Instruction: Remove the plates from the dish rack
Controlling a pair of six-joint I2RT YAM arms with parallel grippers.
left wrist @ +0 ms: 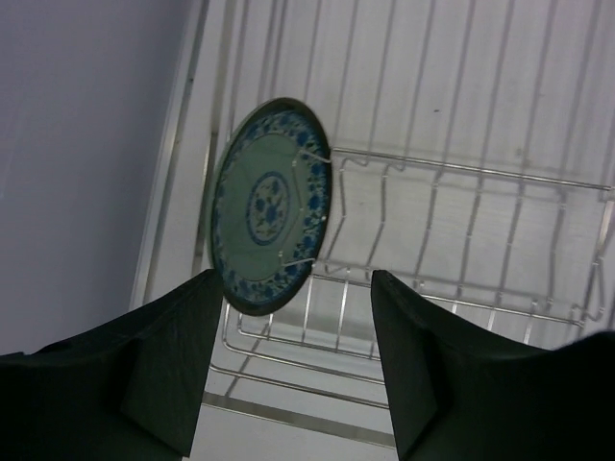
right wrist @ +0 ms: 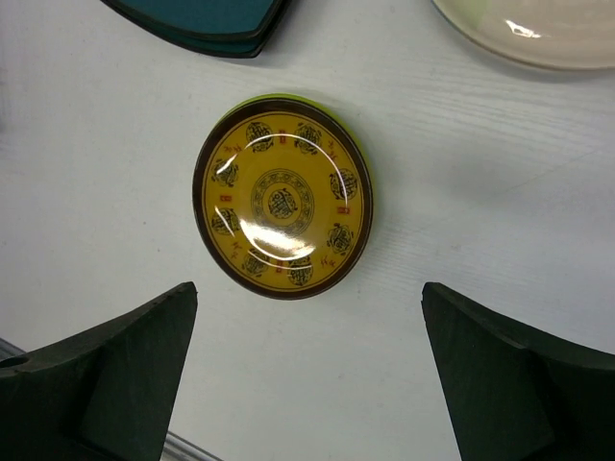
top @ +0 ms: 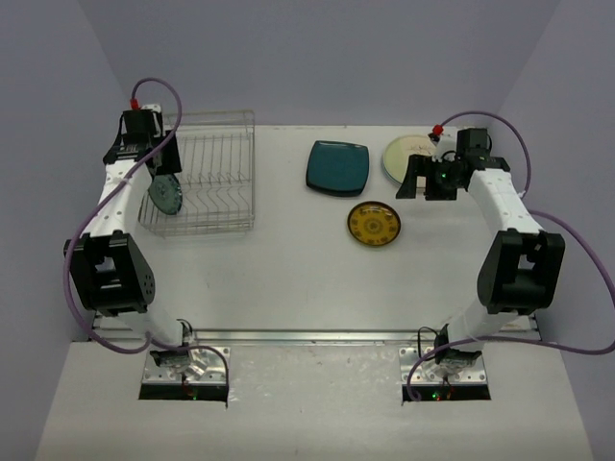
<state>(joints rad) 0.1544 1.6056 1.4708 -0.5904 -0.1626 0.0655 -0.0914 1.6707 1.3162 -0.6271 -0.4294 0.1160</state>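
Observation:
The wire dish rack (top: 207, 173) stands at the back left. A round blue-green patterned plate (top: 165, 192) stands on edge in its left end, leaning on the slot wires (left wrist: 327, 206). My left gripper (top: 157, 176) hovers over that end, jaws apart (left wrist: 296, 288). The plate's lower part and rack wires show between them, and the plate's (left wrist: 269, 206) lower rim sits just by the left fingertip. My right gripper (top: 428, 187) is wide open (right wrist: 309, 298) above the table, holding nothing. A yellow patterned plate (top: 374, 223) (right wrist: 282, 197) lies flat just ahead of it.
A dark teal rounded-square plate (top: 338, 167) (right wrist: 197, 19) and a round cream plate (top: 413, 158) (right wrist: 538, 29) lie flat at the back right. Grey walls stand close on the left, back and right. A metal rail (top: 317, 336) runs along the near table edge.

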